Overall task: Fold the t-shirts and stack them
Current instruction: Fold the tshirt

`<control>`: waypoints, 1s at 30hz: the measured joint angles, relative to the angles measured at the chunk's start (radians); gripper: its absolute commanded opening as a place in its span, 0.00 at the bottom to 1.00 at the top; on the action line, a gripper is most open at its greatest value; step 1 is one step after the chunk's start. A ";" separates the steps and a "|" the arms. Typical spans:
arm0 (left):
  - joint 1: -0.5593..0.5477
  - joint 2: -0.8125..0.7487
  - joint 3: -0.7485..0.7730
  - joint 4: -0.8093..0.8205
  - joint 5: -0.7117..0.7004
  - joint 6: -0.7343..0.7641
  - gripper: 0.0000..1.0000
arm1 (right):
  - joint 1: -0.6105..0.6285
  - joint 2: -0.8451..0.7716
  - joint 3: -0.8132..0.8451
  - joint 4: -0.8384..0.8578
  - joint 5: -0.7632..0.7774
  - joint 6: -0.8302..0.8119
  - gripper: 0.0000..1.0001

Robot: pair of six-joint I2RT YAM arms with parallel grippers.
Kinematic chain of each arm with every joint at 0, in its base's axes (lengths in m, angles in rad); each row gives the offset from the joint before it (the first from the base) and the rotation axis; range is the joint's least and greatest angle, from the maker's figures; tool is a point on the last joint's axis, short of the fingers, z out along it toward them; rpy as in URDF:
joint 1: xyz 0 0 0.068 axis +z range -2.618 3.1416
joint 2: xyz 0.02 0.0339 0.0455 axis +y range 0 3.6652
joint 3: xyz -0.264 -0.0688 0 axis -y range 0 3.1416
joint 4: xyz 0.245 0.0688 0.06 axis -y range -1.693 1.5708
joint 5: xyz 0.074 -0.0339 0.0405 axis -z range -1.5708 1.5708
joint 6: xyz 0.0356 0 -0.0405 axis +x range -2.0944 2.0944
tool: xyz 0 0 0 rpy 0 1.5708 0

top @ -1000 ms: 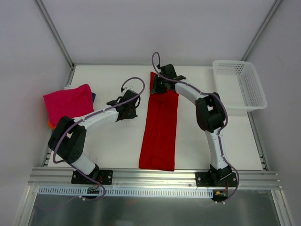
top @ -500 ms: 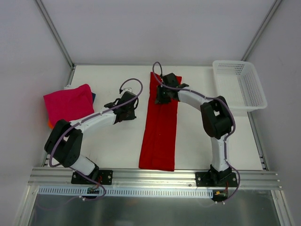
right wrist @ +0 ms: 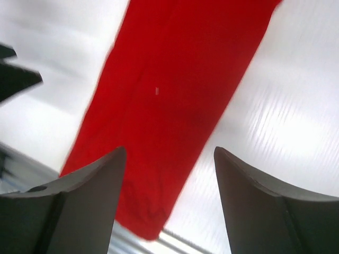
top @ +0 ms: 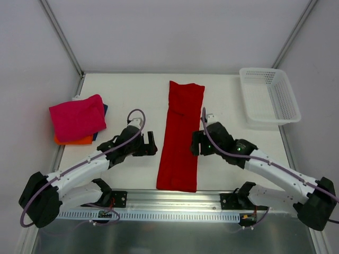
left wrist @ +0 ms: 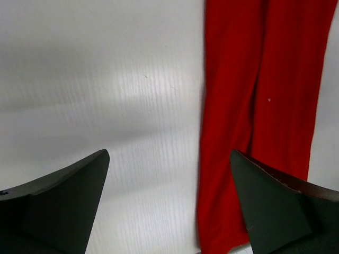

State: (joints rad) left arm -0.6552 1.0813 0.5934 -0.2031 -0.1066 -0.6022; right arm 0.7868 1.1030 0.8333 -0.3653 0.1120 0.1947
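Red shirt: the bright red cloth t-shirt [top: 180, 137] lies flat as 1 long narrow strip down the middle of the white table [top: 127, 95]. It runs from near the far edge almost to the near edge, and nothing is holding it.
Left gripper: the left gripper [top: 150, 144] is spread wide and empty, hanging just beside the strip's left edge, nearer the near end.
Right gripper: the right gripper [top: 195, 144] is also wide open with nothing in it, at the strip's right edge.
Stack: a magenta-pink folded square shirt [top: 77, 115] sits on top of an orange one [top: 69, 141] and a blue one [top: 104, 109] at the left edge.
Basket: the white plastic mesh basket [top: 273, 124] is in the far right corner. It looks empty from above.
Risk 1: if the 2 grippers pinch at uneven spots, I'd guess the cross fold comes out skewed.
Risk 2: grabbing only the top layer could pop the lengthwise fold open.
Risk 3: a low finger could shove the cloth and bunch it.
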 measured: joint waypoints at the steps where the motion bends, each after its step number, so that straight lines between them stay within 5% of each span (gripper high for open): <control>1: -0.026 -0.038 -0.025 -0.001 -0.002 -0.014 0.99 | 0.042 -0.056 -0.039 -0.029 0.032 0.031 0.71; 10: -0.258 -0.052 -0.088 -0.017 -0.038 -0.159 0.99 | 0.415 -0.248 -0.216 -0.182 0.275 0.344 0.67; 30: -0.451 -0.224 -0.307 0.090 -0.084 -0.412 0.99 | 0.986 -0.122 -0.386 -0.306 0.611 1.160 0.67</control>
State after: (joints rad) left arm -1.1057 0.8574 0.2863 -0.1135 -0.1902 -1.0145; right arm 1.7725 0.9813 0.4473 -0.6708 0.7231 1.3552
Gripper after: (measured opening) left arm 0.990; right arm 0.667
